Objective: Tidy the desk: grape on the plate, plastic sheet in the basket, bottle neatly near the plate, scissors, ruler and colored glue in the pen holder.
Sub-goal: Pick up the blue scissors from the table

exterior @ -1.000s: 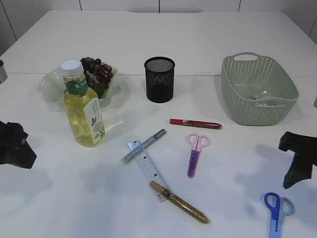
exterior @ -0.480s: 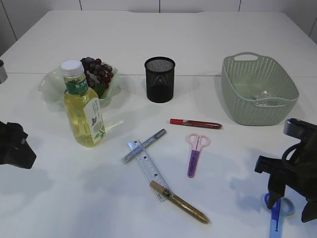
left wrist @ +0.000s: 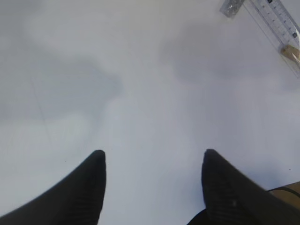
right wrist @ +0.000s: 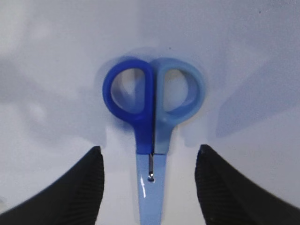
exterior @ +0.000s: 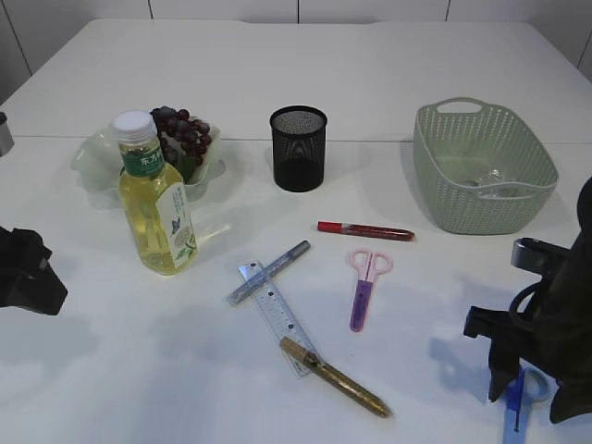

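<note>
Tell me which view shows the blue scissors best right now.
The right wrist view: the blue scissors lie centred between the open right gripper's fingers, handles fully visible. The exterior view shows only a part of them behind the arm. The left wrist view shows none.

We see blue scissors (right wrist: 152, 122) lying flat and closed on the white table, both handle loops visible.
</note>
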You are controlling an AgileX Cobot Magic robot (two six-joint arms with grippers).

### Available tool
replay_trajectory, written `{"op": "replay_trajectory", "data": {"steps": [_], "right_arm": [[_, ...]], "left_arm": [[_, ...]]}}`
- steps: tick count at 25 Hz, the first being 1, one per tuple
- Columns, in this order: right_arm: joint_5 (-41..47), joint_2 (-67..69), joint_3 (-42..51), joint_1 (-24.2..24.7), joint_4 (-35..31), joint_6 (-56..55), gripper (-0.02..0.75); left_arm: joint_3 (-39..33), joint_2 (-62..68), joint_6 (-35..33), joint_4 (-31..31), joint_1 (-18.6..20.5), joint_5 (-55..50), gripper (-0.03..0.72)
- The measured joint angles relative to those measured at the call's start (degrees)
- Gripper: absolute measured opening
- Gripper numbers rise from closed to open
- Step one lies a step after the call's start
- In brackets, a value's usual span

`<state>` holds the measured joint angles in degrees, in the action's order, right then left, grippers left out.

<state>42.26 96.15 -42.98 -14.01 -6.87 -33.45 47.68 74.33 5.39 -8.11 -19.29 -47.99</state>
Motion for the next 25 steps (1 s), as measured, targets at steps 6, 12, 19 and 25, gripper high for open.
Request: {"op": "replay_trajectory", "data": {"steps": [6,12,19,25], "right_arm": [[-0.9,1.6,0.0,0.0,-0.1,0.1,0.481],[-1.7,3.6,0.0,0.0,-0.1,0.3,0.481],[-3.2,4.4,-0.1,0.0,-0.1,0.4,0.480],[-3.6,4.8,-0.2,0.0,-0.1,0.4,0.470]], "left_arm": [[0.0,0.0,0.0,0.0,0.0,-0.4,0.469],[0.0,0.0,-0.4,0.0,0.0,-0.8,0.469],[0.0,0.0,-0.5,0.0,0.0,-0.8,0.469],[0.0,0.0,-0.5,0.0,0.0,-0.8,0.469]]}}
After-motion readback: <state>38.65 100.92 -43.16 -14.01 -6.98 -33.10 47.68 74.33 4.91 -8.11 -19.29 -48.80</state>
